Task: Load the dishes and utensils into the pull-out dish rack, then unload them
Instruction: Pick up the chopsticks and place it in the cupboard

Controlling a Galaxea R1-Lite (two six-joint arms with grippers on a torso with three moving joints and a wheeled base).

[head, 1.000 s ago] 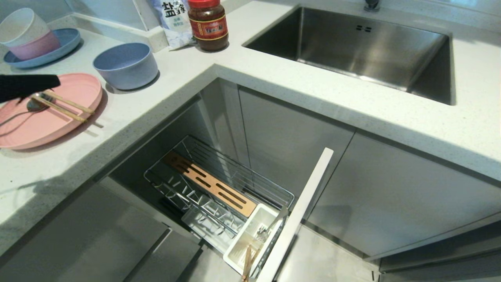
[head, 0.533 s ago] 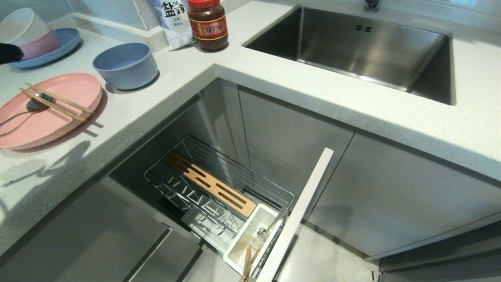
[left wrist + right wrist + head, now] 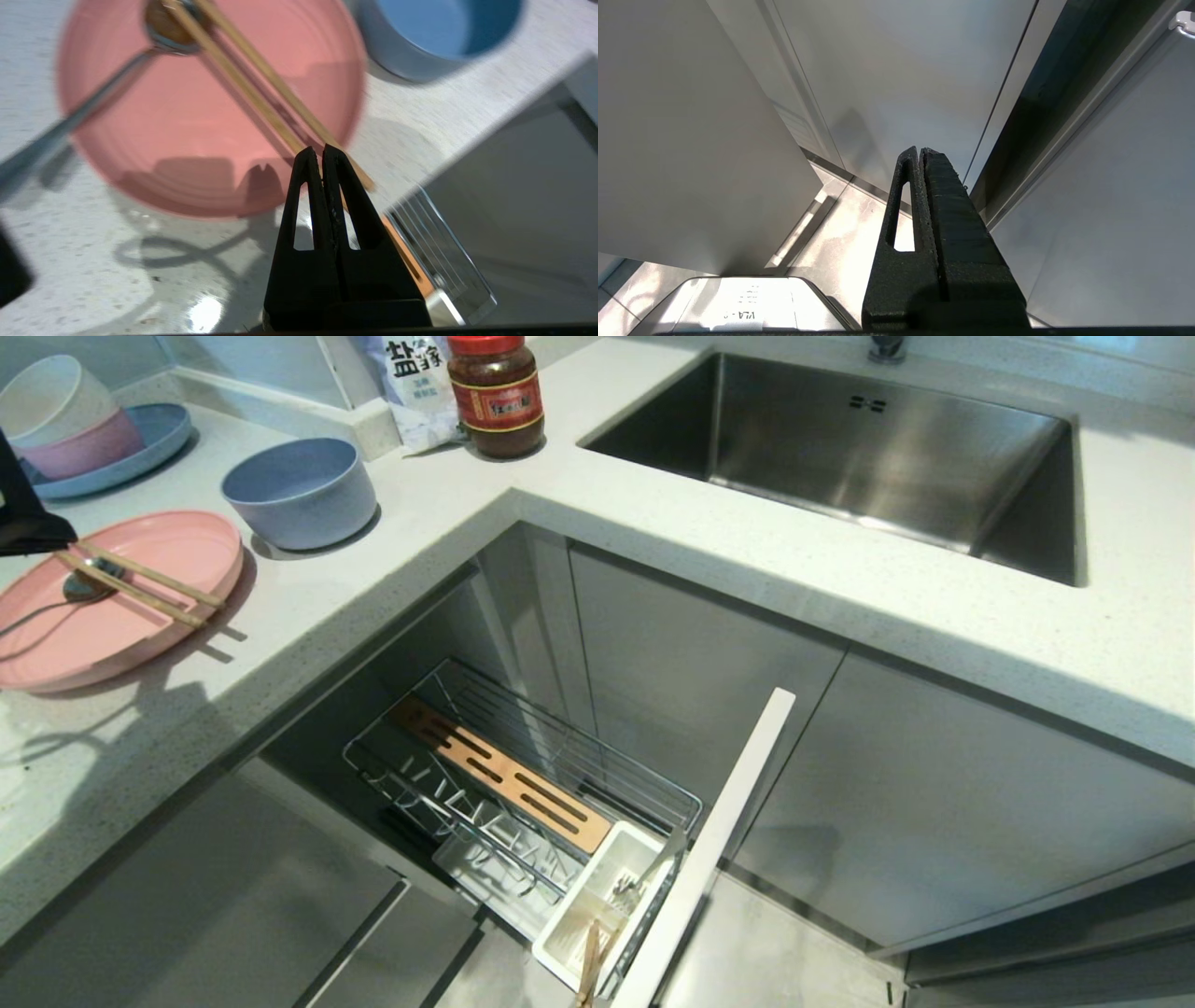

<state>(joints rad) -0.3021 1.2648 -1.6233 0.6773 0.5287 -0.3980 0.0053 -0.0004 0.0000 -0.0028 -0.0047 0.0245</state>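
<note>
The pale-pink plate (image 3: 112, 616) lies on the counter at the left, with the wooden chopsticks (image 3: 140, 586) and the steel spoon (image 3: 51, 602) across it. The blue-grey bowl (image 3: 299, 490) stands just behind it. My left gripper (image 3: 56, 537) enters at the left edge above the plate's far rim. In the left wrist view this gripper (image 3: 322, 151) is shut and empty, hovering over the near ends of the chopsticks (image 3: 252, 79) on the plate (image 3: 187, 140). The pull-out dish rack (image 3: 523, 775) stands open below, a fork (image 3: 642, 885) in its white cup (image 3: 602, 896). My right gripper (image 3: 920, 151) is shut, parked low by the cabinet fronts.
Cream and pink bowls on a blue plate (image 3: 140, 448) sit at the back left. A red-lidded jar (image 3: 497, 397) and a bag stand near the steel sink (image 3: 840, 448). The rack's pale cabinet front (image 3: 719, 831) juts out. A wooden stick (image 3: 588, 963) pokes from the cup.
My left gripper left the plate's left side, moved back toward the stacked bowls, and now stands over the plate's far rim at the picture's edge. Nothing else moved.
</note>
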